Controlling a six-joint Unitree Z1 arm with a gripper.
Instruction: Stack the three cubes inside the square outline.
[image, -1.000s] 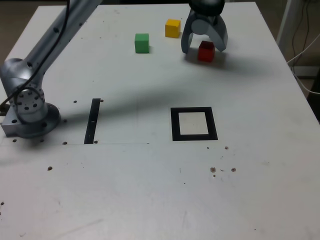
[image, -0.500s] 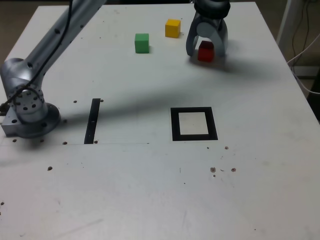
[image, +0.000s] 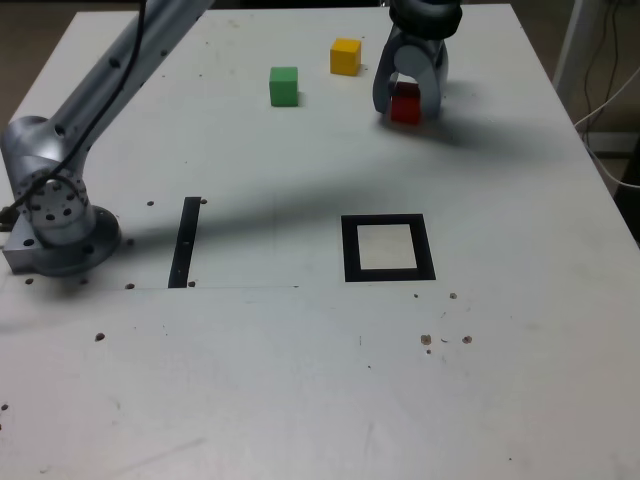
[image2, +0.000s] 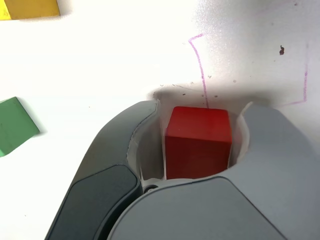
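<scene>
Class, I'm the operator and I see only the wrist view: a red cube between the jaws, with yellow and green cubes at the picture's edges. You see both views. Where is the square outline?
Observer: In the exterior view the square outline lies nearer the camera than the red cube, well apart from it.
Operator: Is anything inside it?
Observer: No, its white centre is bare.
Operator: Is there any other marking I could mistake for it?
Observer: Yes, a narrow black strip lies to the exterior view's left of the outline.
</scene>
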